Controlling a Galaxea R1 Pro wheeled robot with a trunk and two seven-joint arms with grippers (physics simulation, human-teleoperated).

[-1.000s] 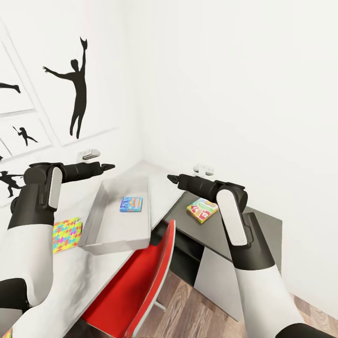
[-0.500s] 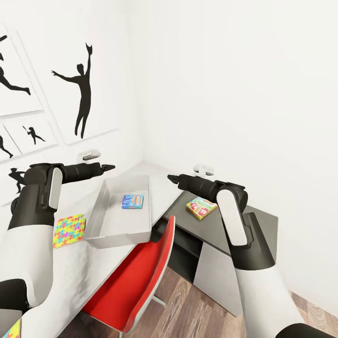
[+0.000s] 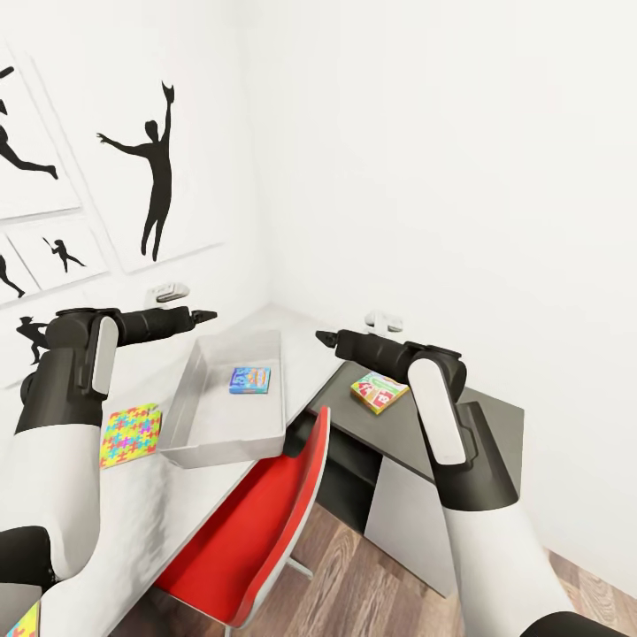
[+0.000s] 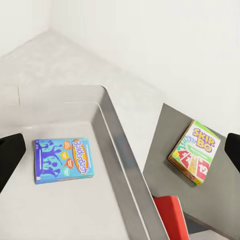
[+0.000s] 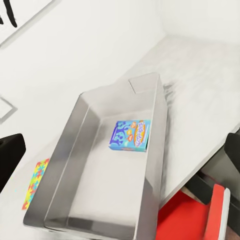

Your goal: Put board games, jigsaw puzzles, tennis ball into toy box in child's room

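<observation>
Facing a white-walled corner hung with black athlete-silhouette posters [image 3: 159, 172], the head camera looks down on the long pale grey-white desk top [image 3: 133, 513], which joins a lower dark-grey cabinet top [image 3: 469, 425] at the corner. Against half a second ago nothing differs: every object and both arms sit where they were. Against one second ago the whole picture has slid a little, so the camera moved and not the things.

A red chair [image 3: 257, 522] stands tucked against the desk edge, over the wood-plank floor [image 3: 354, 575]. The light grey open-topped tray with sloping sides [image 3: 208, 433] rests on the desk, and the flat blue game box with cartoon art [image 3: 249, 379] lies inside it, near its far end. The flat yellow-green game box with big letters [image 3: 379, 392] lies on the cabinet top, well apart from the tray. A thin multicoloured jigsaw-patterned square [image 3: 130, 433] lies on the desk just beside the tray.

The left gripper [image 3: 205, 314] hangs above the tray's far rim, and the right gripper [image 3: 324, 336] hovers between the tray and the yellow-green box. Both hold nothing; in the wrist views their dark fingertips [image 4: 10, 155] [image 5: 10, 160] stand wide apart.
</observation>
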